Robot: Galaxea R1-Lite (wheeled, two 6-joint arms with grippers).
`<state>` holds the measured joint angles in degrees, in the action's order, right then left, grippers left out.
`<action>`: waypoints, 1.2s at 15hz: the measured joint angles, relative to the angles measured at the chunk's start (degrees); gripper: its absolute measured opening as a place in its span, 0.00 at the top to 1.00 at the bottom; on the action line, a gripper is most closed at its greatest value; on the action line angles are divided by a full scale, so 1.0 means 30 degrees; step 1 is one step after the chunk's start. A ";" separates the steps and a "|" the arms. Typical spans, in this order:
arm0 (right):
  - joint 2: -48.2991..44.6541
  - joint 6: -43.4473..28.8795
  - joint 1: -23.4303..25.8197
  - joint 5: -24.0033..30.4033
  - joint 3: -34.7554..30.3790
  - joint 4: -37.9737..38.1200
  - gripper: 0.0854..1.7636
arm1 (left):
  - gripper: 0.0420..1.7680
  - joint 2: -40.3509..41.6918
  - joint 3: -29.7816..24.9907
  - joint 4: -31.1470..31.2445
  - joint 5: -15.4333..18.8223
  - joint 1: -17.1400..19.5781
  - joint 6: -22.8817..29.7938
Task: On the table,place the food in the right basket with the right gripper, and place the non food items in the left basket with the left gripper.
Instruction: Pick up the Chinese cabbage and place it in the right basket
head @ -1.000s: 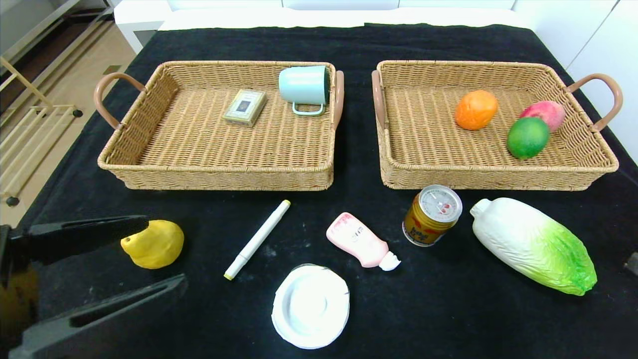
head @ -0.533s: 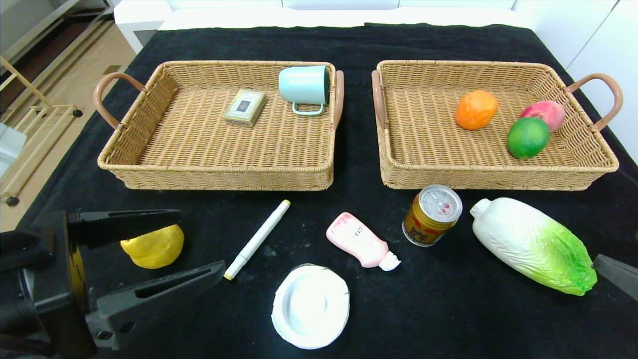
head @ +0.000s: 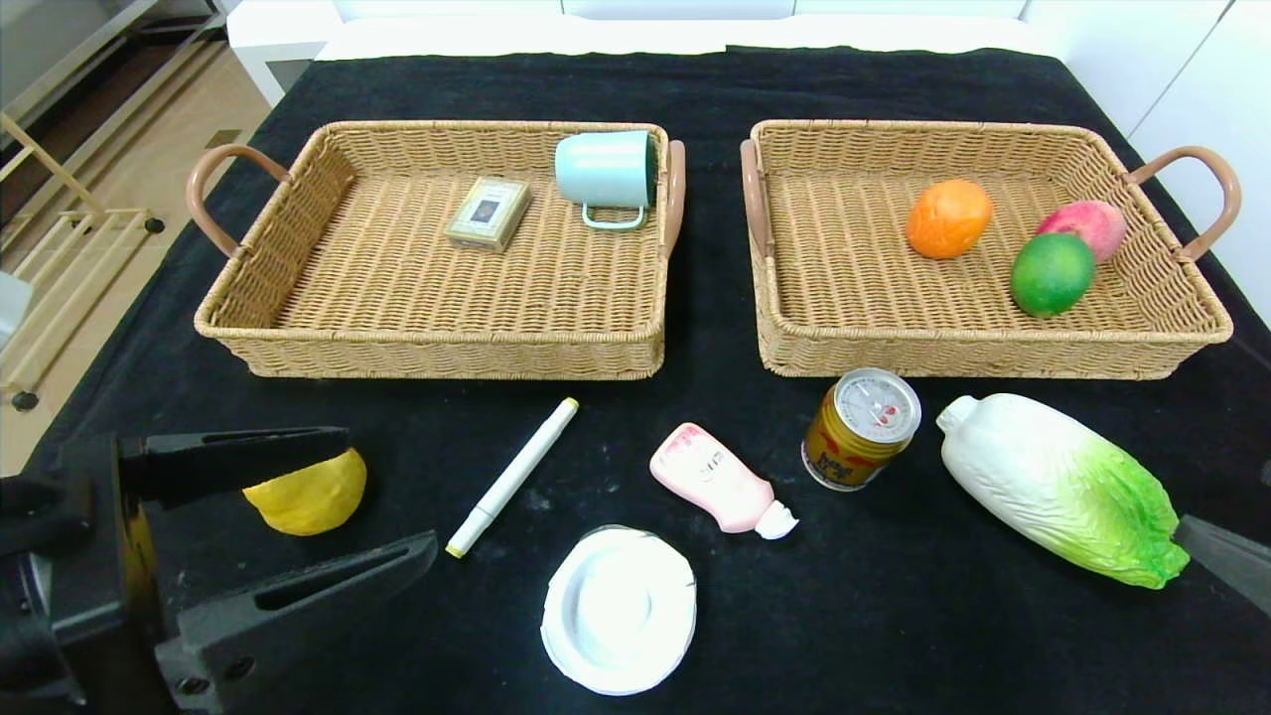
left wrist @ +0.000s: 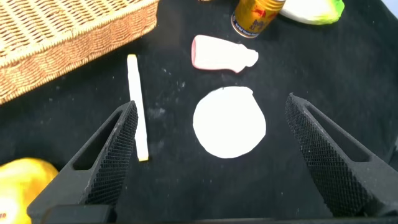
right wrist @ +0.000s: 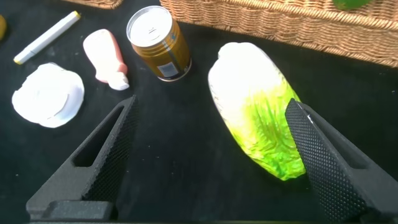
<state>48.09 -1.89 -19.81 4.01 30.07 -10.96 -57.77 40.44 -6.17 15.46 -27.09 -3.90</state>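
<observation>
Black cloth covers the table [head: 715, 616], where 2 tan wicker trays sit side by side at the back. The left basket [head: 298, 348] holds a mint mug [head: 604, 171] on its side and a small card box [head: 487, 212]; the right basket [head: 993, 353] holds an orange [head: 948, 217], a lime [head: 1052, 273] and a reddish fruit [head: 1087, 223]. In front lie the yellow pear-shaped fruit [head: 316, 494], the white marker [head: 512, 477], the pink squeeze bottle [head: 717, 479], the round white dish [head: 618, 609], the upright gold-and-red can [head: 860, 428] and the napa cabbage [head: 1062, 487]. The left gripper [head: 382, 492] hangs low at the near left, fingers spread wide and holding nothing, its upper finger crossing in front of the yellow fruit; its wrist view looks between the fingers at the dish. The right gripper [right wrist: 214, 149] hovers at the near right, also spread and empty, with the cabbage just beside 1 finger and only that tip in the head view.
</observation>
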 joint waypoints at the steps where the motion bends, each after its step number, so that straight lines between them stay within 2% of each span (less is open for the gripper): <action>1: 0.0000 0.0219 -0.0012 -0.0089 0.0016 0.0024 0.03 | 0.03 0.0102 -0.0093 -0.0008 -0.0016 0.0028 -0.0028; 4: 0.0008 0.0727 -0.0012 -0.0423 0.0447 0.0386 0.03 | 0.03 0.0260 -0.0114 -0.0020 0.0045 0.0028 -0.0049; 6: 0.0020 0.1556 0.0000 -0.0796 0.1373 0.2739 0.03 | 0.03 0.0313 -0.0114 -0.0028 0.0053 0.0028 -0.0041; 9: 0.0451 0.2162 0.0024 -0.0890 0.4315 0.7538 0.03 | 0.03 0.0341 -0.0158 -0.0028 0.0053 0.0053 -0.0020; 12: 0.2133 0.2702 0.0110 -0.1065 0.7001 0.9935 0.03 | 0.03 0.0370 -0.0203 -0.0020 0.0037 0.0065 -0.0012; 15: 0.4165 0.3503 0.0183 -0.2089 0.9147 1.1931 0.03 | 0.03 0.0366 -0.0211 -0.0028 0.0037 0.0065 -0.0020; 18: 0.5965 0.4112 0.0203 -0.2430 1.2459 1.5689 0.03 | 0.03 0.0378 -0.0223 -0.0028 -0.0016 0.0065 -0.0028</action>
<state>65.99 10.45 -19.20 -3.28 67.45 36.11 -56.64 39.77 -6.25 15.41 -26.89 -3.99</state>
